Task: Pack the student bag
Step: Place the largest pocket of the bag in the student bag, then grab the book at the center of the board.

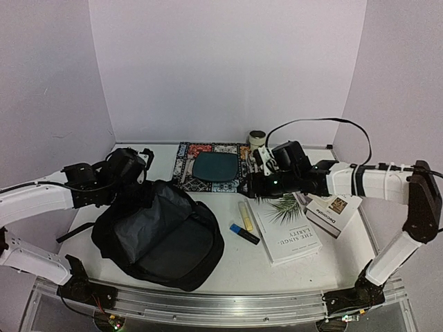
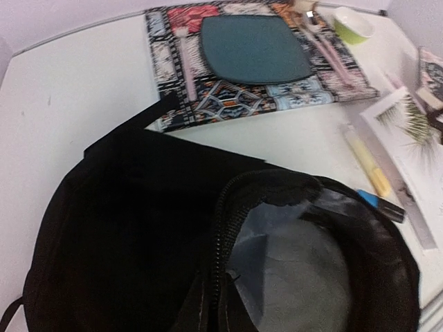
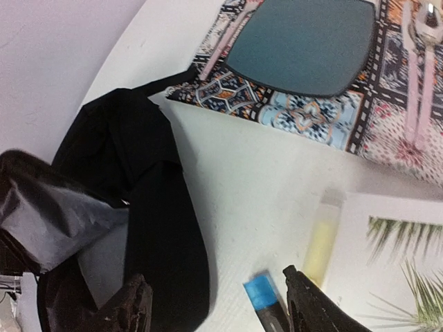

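Observation:
The student bag (image 1: 158,234), a big black backpack, lies at the left of the table with its zipper mouth (image 2: 220,228) open on a grey lining (image 2: 297,270). My left gripper (image 1: 136,173) sits at the bag's far rim. Its fingers are hidden in the black fabric, and the rim stands raised where they are. My right gripper (image 3: 221,308) hangs open above the table between the bag and a blue-capped marker (image 3: 261,292), with nothing between its fingers. A yellow highlighter (image 3: 322,238) lies just right of it.
A white book (image 1: 287,228) with a palm leaf lies right of the marker (image 1: 243,233) and highlighter (image 1: 245,211). A small box (image 1: 333,213) is at the far right. At the back lie a patterned placemat (image 1: 185,162) with a teal plate (image 1: 214,168) and a cup (image 1: 257,137).

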